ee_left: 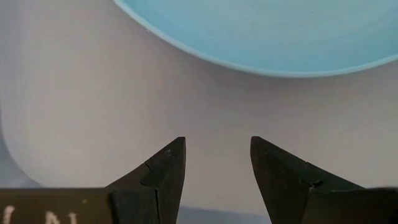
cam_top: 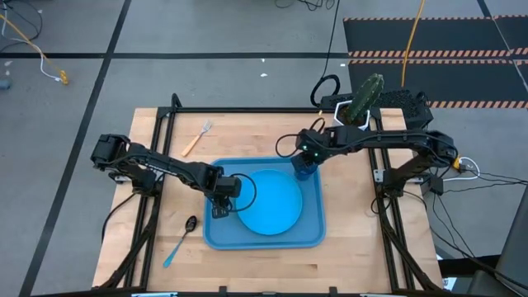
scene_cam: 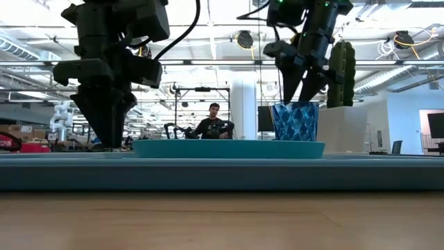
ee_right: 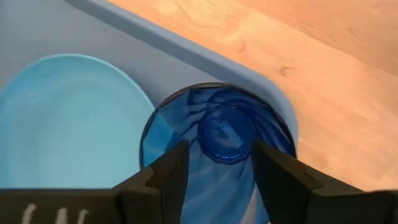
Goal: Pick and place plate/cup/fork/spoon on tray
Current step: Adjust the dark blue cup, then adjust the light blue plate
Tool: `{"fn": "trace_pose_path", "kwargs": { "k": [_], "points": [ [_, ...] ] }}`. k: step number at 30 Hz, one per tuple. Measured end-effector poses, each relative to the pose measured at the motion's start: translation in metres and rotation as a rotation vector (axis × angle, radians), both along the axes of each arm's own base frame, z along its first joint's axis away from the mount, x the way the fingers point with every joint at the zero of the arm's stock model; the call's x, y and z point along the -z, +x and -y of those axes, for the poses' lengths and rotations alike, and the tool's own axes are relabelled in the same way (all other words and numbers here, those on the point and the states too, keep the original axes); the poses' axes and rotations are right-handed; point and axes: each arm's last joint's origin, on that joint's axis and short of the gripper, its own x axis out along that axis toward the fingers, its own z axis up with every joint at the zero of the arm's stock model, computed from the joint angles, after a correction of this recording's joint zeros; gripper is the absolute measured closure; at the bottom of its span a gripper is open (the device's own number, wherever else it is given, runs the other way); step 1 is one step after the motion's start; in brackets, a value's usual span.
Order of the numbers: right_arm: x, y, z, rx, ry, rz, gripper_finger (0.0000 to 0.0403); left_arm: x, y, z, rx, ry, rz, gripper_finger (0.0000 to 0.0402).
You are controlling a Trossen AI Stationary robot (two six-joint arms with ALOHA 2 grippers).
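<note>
From above, the plate lies in the tray, the cup stands in its far right corner under the right tool, and the left tool hangs over the tray's left side; the fork and spoon wait on the bench. At bench height, the cup sits beside the plate. The left wrist camera shows that tool open and empty. The right wrist camera shows parted fingers over the mouth of the cup; lift straight up to avoid tipping it.

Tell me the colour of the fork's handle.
Orange, with pale tines; the fork lies on the bare table behind the tray. The high view shows it best.
</note>
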Motion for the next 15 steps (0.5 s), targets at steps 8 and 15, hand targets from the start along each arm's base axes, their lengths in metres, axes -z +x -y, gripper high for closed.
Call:
{"fn": "trace_pose_path", "kwargs": {
  "k": [8, 15],
  "points": [
    [-0.035, -0.019, -0.005, 0.002, -0.028, 0.164, 0.0236, 0.0, 0.002, -0.007, -0.005, 0.018, 0.012, 0.0218],
    [-0.065, -0.038, -0.009, 0.045, -0.046, 0.336, 0.0236, -0.001, 0.006, -0.021, -0.017, 0.108, 0.046, 0.0218]
  ]
}}
